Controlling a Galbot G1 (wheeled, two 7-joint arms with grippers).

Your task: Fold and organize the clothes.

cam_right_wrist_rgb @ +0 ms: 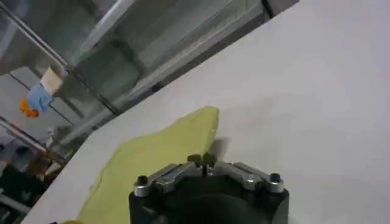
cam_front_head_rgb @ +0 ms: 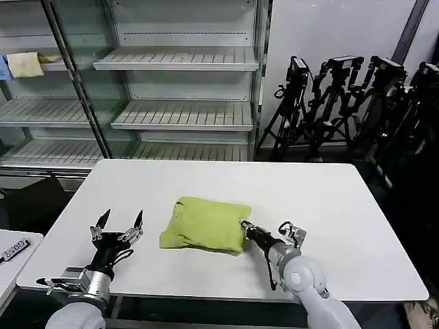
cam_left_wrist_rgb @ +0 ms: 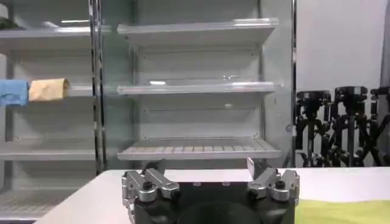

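The right gripper sits low over the white rectangular table with its two fingers drawn together, tips meeting at the middle of the right edge of the lime-green cotton T-shirt. Some fabric is pinched between them. From the right wrist camera the closed fingertips lie right at the shirt's edge, with the cloth spreading away ahead of them. The shirt is folded into a compact rectangle (plain side up) near the middle of the table's front half, just to the left of this gripper. The left gripper hangs well clear on the shirt's other side, fingers spread wide and pointing forward, holding nothing.
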